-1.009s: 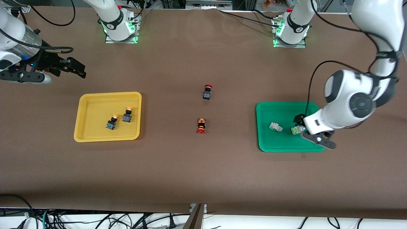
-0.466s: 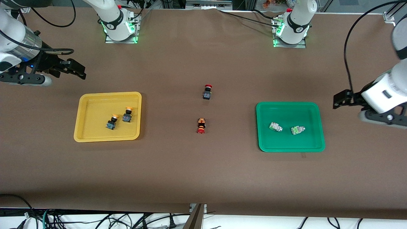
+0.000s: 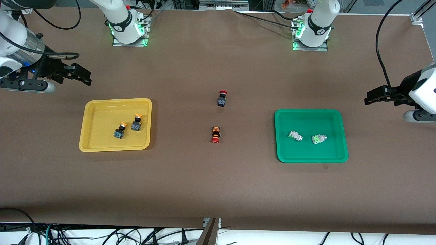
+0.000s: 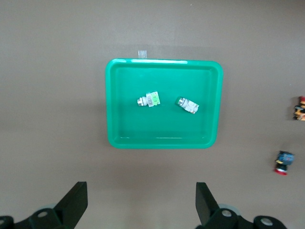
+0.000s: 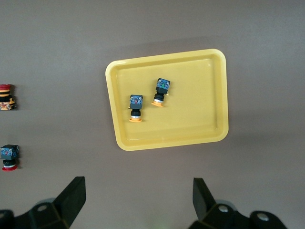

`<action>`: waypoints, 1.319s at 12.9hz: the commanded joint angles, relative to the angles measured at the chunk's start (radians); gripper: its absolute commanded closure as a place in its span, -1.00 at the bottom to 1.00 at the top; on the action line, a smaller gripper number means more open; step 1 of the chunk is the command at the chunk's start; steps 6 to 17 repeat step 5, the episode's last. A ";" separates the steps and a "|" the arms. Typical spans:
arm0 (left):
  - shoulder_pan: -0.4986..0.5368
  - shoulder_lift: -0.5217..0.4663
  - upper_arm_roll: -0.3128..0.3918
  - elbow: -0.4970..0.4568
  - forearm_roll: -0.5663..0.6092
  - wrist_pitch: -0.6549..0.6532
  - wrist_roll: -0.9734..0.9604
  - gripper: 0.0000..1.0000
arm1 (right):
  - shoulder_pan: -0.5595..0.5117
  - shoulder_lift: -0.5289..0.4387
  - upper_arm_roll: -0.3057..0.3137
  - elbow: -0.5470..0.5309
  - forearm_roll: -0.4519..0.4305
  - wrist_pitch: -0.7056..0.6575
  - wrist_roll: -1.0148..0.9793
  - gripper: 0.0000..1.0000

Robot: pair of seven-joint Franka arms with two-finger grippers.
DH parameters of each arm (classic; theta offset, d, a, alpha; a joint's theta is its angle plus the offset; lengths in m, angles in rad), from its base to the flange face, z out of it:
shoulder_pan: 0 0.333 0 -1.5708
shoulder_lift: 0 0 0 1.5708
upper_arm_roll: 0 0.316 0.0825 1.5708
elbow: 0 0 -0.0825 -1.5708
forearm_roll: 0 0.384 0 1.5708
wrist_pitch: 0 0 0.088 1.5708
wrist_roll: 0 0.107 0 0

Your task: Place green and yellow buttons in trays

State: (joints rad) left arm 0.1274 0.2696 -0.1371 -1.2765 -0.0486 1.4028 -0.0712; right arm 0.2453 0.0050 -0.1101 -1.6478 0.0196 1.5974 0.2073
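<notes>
Two orange-yellow-capped buttons [image 3: 120, 130] [image 3: 137, 123] lie in the yellow tray [image 3: 89, 144]. Two white-grey buttons with pale green faces [image 3: 295, 135] [image 3: 318, 139] lie in the green tray [image 3: 282, 157]. My left gripper [image 3: 370, 98] is open and empty, up over bare table off the green tray's corner, at the left arm's end. My right gripper [image 3: 85, 76] is open and empty, over bare table off the yellow tray's corner. The left wrist view shows the green tray [image 4: 114, 138] with both buttons [image 4: 148, 100] [image 4: 189, 105]. The right wrist view shows the yellow tray [image 5: 120, 139] with both buttons [image 5: 136, 107] [image 5: 161, 91].
A red-capped dark switch [image 3: 222, 98] and a red-capped switch with an orange body [image 3: 215, 134] lie on the brown table between the trays. The arm bases [image 3: 127, 29] [image 3: 311, 32] stand along the table's edge farthest from the front camera.
My left gripper has let go of the second pale green button in the green tray, risen and drawn away toward the left arm's end. The right arm has hardly moved.
</notes>
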 commanded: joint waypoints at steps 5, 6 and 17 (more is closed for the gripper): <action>-0.035 -0.007 0.021 0.009 0.067 -0.021 -0.019 -1.00 | -0.017 0.012 0.016 0.036 -0.020 -0.025 -0.016 -0.98; -0.035 -0.007 0.021 0.009 0.067 -0.021 -0.019 -1.00 | -0.017 0.012 0.016 0.036 -0.020 -0.025 -0.016 -0.98; -0.035 -0.007 0.021 0.009 0.067 -0.021 -0.019 -1.00 | -0.017 0.012 0.016 0.036 -0.020 -0.025 -0.016 -0.98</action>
